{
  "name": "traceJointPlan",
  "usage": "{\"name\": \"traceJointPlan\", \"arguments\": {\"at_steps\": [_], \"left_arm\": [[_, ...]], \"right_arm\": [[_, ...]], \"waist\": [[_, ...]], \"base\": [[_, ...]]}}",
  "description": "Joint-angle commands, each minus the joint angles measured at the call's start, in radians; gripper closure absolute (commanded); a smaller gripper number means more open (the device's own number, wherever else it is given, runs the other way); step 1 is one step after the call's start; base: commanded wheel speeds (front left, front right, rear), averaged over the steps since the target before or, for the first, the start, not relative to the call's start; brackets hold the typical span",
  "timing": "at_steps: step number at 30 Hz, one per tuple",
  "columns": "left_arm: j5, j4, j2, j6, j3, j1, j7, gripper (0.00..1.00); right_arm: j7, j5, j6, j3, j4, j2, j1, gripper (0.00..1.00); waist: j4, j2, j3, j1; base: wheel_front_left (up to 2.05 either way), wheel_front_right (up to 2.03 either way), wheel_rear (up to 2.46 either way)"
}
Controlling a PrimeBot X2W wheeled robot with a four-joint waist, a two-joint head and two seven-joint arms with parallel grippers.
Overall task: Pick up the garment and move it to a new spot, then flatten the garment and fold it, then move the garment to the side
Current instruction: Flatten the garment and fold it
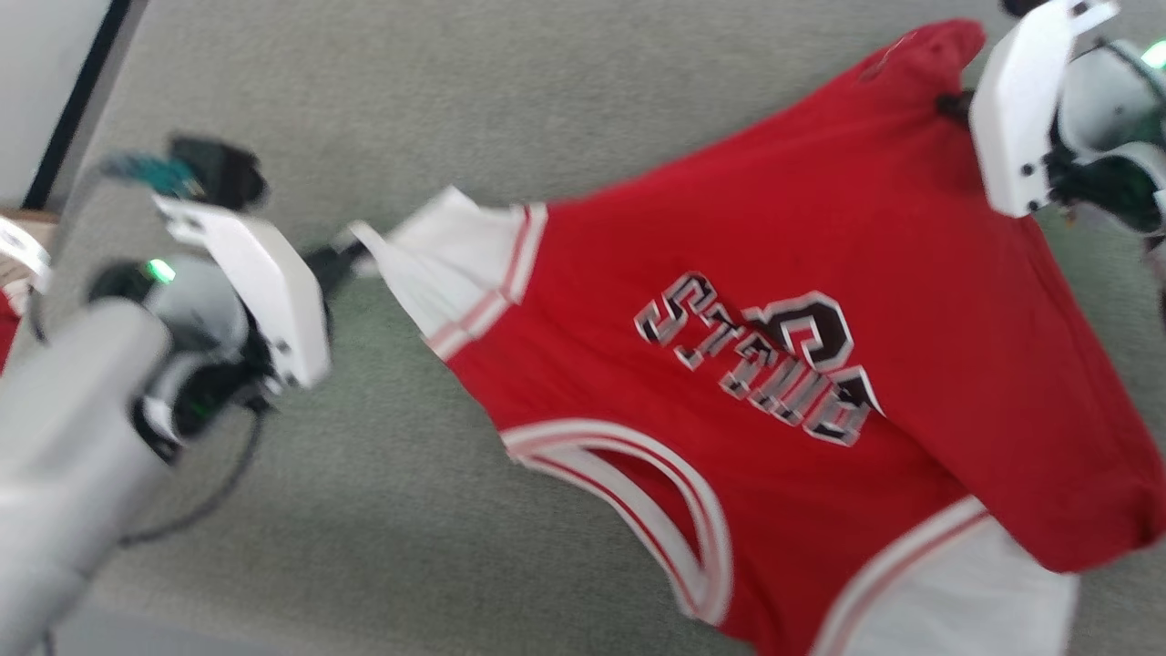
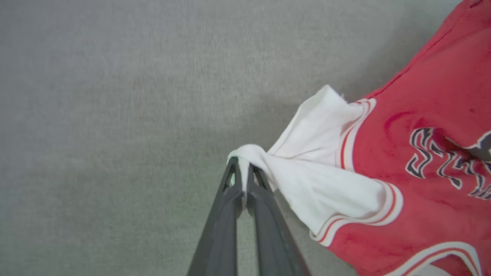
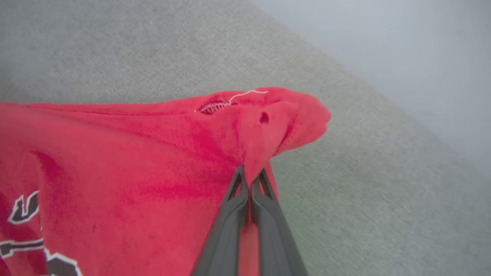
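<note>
Two grippers hold the shirt (image 1: 638,246) at the same time, one at each end. The left gripper (image 2: 241,165) is closed tight on the tip of a white sleeve (image 2: 307,161), and the cloth is bunched around its fingertips. The right gripper (image 3: 251,175) is also closed. It pinches red cloth just under a red corner (image 3: 303,111), which seems to be at the bottom hem. A small hole (image 3: 264,117) and a loose thread (image 3: 249,93) are seen there. Between the two grips the shirt is stretched in a slanted line above the grey-green surface (image 1: 474,100), with the printed front turned to the head camera. The collar (image 1: 638,492) and the second sleeve (image 1: 956,601) hang toward the lower edge of the head view. I cannot tell if they touch the surface or not.

I judge that the first step is in hand: the shirt is picked up and on its way to a new place, and the flattening is not yet begun. The next move asks both arms to travel together with the same spacing, so that the thin cloth does not slip from the fingers or tear at the hole. Then they should lower it slowly, let the hanging part land first, and draw the shirt out flat before they open.
</note>
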Motion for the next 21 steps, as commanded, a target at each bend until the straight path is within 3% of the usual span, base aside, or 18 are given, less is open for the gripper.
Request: {"name": "traceJointPlan", "arguments": {"at_steps": [1, 8, 13, 21], "left_arm": [[0.007, -0.009, 0.024, 0.012, 0.012, -0.039, 0.024, 1.0], [0.055, -0.02, 0.098, 0.029, 0.042, -0.255, 0.159, 1.0], [0.056, 0.008, 0.082, 0.031, 0.06, -0.386, 0.226, 1.0], [0.094, 0.117, 0.023, 0.008, 0.061, -0.572, 0.285, 1.0]], "right_arm": [[-0.015, 0.005, -0.001, -0.005, -0.016, -0.024, -0.01, 1.0], [-0.061, 0.019, -0.001, -0.073, -0.101, -0.087, -0.038, 1.0], [-0.047, 0.006, -0.001, -0.142, -0.131, -0.093, -0.06, 1.0], [-0.019, -0.058, -0.001, -0.228, -0.157, -0.042, -0.11, 1.0]], "waist": [[-0.032, 0.0, -0.017, 0.0], [-0.115, 0.0, -0.048, 0.0], [-0.153, 0.0, -0.067, 0.0], [-0.201, 0.0, -0.065, 0.0]], "base": [[0.0, 0.0, 0.0], [0.0, 0.0, 0.0], [0.0, 0.0, 0.0], [0.0, 0.0, 0.0]]}}
